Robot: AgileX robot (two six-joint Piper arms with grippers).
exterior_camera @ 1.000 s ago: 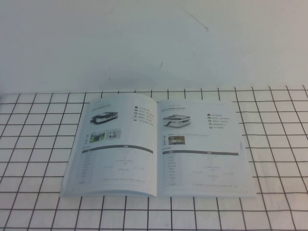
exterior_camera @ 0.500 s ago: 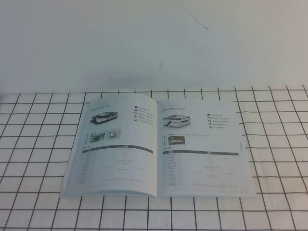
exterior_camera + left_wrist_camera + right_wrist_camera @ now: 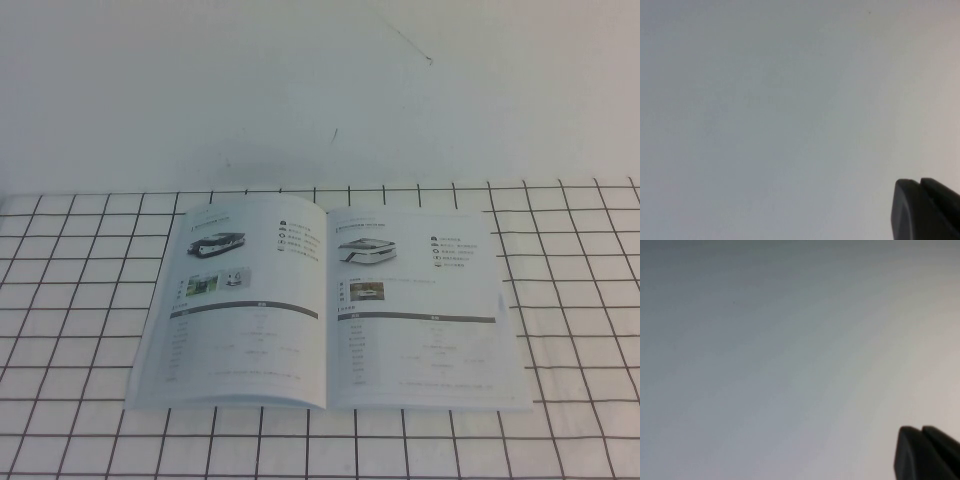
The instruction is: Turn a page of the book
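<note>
Left hand (image 3: 926, 210), right hand (image 3: 927, 453): nothing held.

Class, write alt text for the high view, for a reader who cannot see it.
An open white book lies flat on a black-gridded white table, its right-hand page showing a white-and-black flat machine above a table of fine text. Neither the left pincer nor the right pincer appears in this view; nothing touches the book.

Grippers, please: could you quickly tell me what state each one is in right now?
Left gripper: absent from the high view, away from the book; closed.
Right gripper: likewise.
</note>
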